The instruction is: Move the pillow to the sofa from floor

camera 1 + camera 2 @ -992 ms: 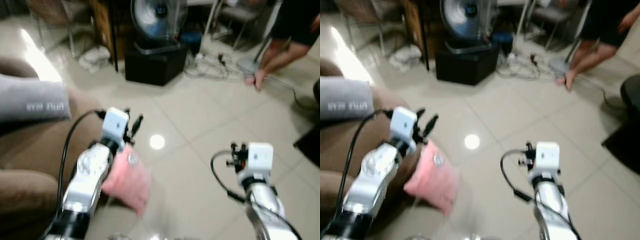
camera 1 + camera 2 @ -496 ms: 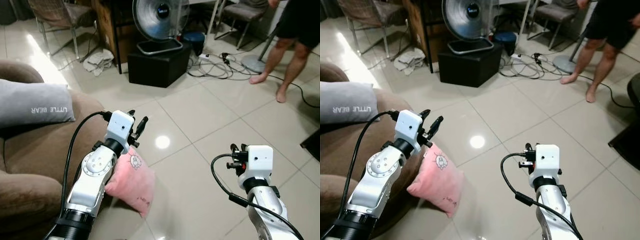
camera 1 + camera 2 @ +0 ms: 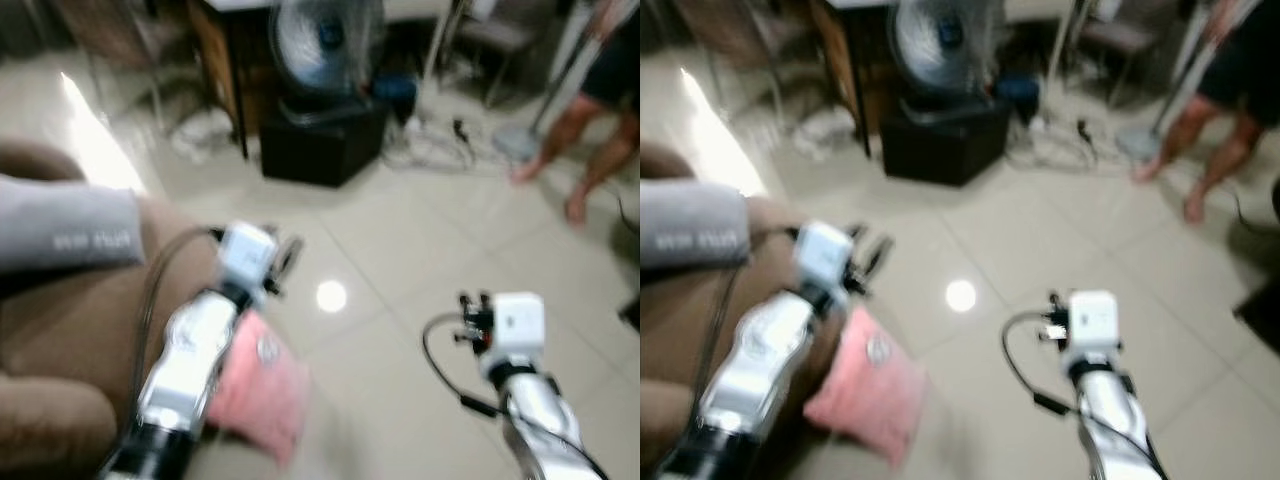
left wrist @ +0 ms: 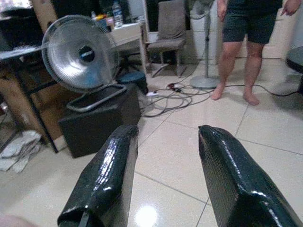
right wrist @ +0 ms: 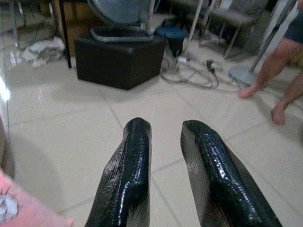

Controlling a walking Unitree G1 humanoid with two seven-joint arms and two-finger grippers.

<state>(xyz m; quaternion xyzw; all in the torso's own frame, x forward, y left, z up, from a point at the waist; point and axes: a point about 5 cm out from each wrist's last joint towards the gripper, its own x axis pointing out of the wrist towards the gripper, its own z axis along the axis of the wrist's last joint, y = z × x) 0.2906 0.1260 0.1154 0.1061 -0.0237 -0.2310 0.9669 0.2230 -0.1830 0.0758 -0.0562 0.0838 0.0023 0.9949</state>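
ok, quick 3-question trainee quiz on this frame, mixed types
1. True or false: the pink pillow is already on the brown sofa.
2. The left hand is: A) shut on the pillow B) open, holding nothing C) shut on a cable.
3. What stands on the black box across the floor?

Key:
1. False; it lies on the tiled floor against the sofa.
2. B.
3. A round fan.

— Were the pictures sharp?
— No, both eye views were smeared and blurry. The wrist views were clearer.
— Any shine?
— A bright glare spot (image 3: 330, 296) lay on the floor tiles (image 3: 450, 240).
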